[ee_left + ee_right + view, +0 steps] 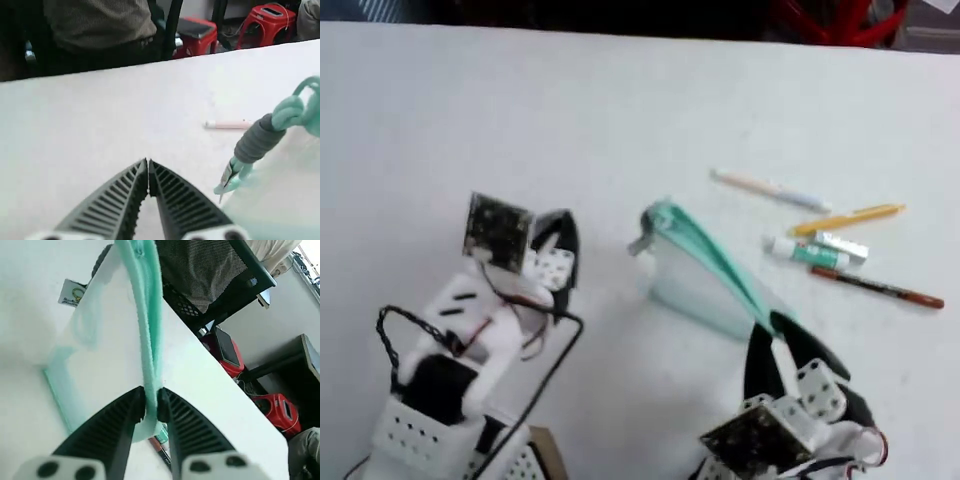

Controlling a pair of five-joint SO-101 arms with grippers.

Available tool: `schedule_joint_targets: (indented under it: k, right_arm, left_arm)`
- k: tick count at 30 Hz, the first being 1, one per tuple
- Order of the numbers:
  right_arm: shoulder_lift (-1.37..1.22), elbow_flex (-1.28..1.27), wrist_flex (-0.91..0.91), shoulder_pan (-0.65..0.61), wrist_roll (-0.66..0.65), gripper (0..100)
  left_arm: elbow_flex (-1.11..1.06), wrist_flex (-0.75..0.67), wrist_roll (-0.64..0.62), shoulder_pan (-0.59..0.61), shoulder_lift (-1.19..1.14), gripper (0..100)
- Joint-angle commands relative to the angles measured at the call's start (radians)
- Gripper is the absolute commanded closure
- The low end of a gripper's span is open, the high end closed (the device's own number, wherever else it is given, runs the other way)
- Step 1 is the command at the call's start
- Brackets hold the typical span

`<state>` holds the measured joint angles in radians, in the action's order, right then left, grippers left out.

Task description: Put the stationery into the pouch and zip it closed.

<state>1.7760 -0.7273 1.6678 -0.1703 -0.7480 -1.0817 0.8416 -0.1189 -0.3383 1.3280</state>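
The pouch (695, 275), a translucent case with a teal zip edge (147, 315), is seen on the white desk (470, 120), towards the near right part of it. One end of that edge is grasped by the right gripper (782, 328), whose jaws are clenched on the teal fabric. Whether the zip is drawn open or closed cannot be told.

The left gripper (148, 165) is held over bare desk near the pouch's other end, and its jaws are pressed together with nothing between them. At that end a grey zip pull (262, 137) tied to a teal cord is seen, apart from the jaws.

The stationery is laid on the desk outside the pouch, on its far side from the left arm. A pale pink pen (768, 188) is placed farthest back and a yellow pen (848, 218) nearer. A white and teal tube (815, 250) is set between the yellow pen and a brown pencil (877, 287)
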Motion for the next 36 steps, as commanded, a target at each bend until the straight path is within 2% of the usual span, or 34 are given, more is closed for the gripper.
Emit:
schedule_joint_targets:
  k: [1,7,12,14,18,22,26,30,33,36]
  right_arm:
    - [-0.136,0.063,0.008,-0.001,0.109,98.1]
    - [-0.486,0.293,-0.015,-0.001,0.364,98.1]
    - [-0.792,0.635,-0.012,-0.002,0.578,98.1]
    - [-0.920,0.767,0.016,-0.002,0.692,98.1]
    - [-1.119,0.965,0.044,-0.001,0.847,98.1]
    - [-1.247,1.074,0.045,-0.002,0.934,97.8]
    - [-1.336,1.122,0.045,-0.097,0.959,97.8]
    - [-1.397,1.149,0.028,-0.174,0.918,98.1]
    - [-1.411,1.178,0.022,-0.099,0.804,98.1]
    - [-1.432,1.149,0.033,0.047,0.720,98.1]
  left_arm:
    - [0.058,0.044,-0.086,-0.050,-0.010,91]
    - [0.069,0.097,-0.081,-0.114,-0.010,89]
    - [0.086,0.100,0.055,-0.160,-0.010,89]
    - [0.087,0.100,0.086,-0.199,-0.010,86]
    - [0.089,0.094,0.058,-0.278,0.002,72]
    - [0.091,0.068,0.058,-0.384,0.088,72]
    - [0.091,0.069,0.058,-0.472,0.174,72]
    - [0.087,0.057,0.098,-0.472,0.174,72]
    - [0.063,0.100,0.140,-0.472,0.156,72]
    - [0.006,0.158,0.212,-0.472,0.163,72]
